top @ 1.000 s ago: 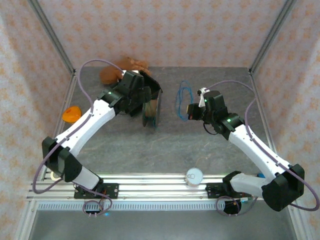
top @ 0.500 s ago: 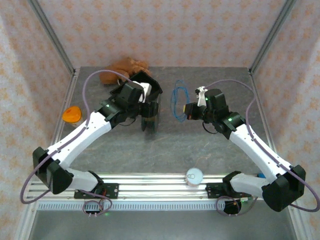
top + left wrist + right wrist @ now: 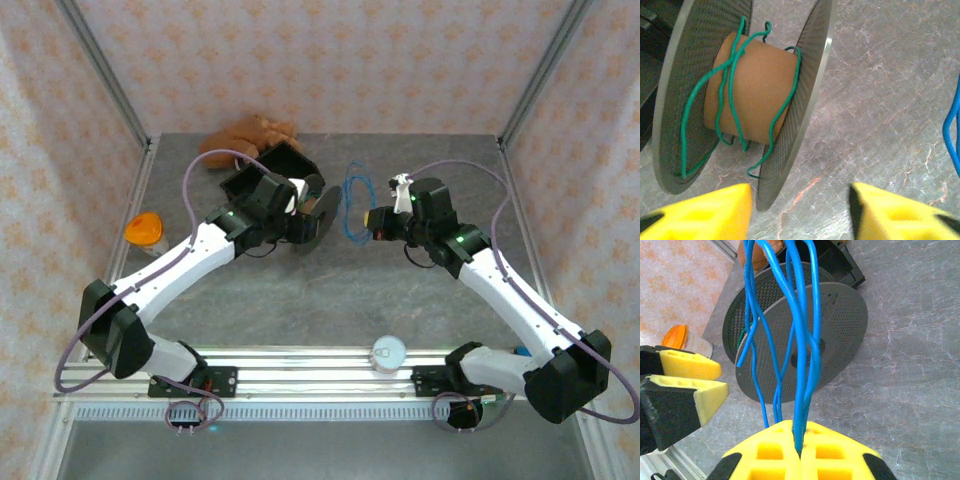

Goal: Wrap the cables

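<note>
Though slack, green cable (image 3: 731, 82) around spool (image 3: 805, 100).

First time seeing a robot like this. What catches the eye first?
A bright blue cable loops out of the shut right gripper, mid-scene. Beside it is a grey spool with green cable wound loosely round its brown core, the open left gripper facing it.

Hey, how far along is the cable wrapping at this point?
Done: the green cable sits in loose turns round the core of the spool. In hand: the right gripper is shut on the blue cable, close to the spool. Left: none of the blue cable is wound yet, and the green turns look slack. The left gripper is open, holding nothing.
</note>
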`<action>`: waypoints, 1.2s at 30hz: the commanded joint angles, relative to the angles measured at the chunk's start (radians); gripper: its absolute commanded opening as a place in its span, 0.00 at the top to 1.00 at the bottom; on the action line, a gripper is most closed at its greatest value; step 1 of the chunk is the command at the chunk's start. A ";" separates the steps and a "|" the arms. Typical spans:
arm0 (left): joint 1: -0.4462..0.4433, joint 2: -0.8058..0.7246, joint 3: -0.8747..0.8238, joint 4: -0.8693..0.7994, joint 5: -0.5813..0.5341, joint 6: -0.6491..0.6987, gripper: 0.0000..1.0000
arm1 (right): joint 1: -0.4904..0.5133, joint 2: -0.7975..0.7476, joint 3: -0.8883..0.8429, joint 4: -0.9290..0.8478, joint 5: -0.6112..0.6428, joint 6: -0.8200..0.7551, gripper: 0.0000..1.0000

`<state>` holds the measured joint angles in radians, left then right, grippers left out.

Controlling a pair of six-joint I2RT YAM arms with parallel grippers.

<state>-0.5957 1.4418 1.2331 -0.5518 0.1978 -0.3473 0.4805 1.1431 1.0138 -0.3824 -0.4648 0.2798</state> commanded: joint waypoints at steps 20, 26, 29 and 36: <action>0.009 -0.030 0.049 0.103 0.135 0.013 0.44 | -0.006 -0.017 0.017 -0.015 -0.047 -0.008 1.00; 0.039 -0.050 0.030 0.213 0.352 -0.035 0.45 | -0.006 -0.022 0.028 -0.032 -0.097 -0.023 1.00; 0.038 -0.030 0.043 0.199 0.375 -0.029 0.49 | -0.006 -0.022 0.034 -0.033 -0.123 -0.022 1.00; 0.039 0.043 0.084 0.145 0.364 -0.007 0.62 | -0.006 -0.027 0.039 -0.021 -0.177 -0.012 1.00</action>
<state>-0.5610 1.4597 1.2842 -0.3908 0.5358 -0.3664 0.4805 1.1431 1.0142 -0.4053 -0.5999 0.2752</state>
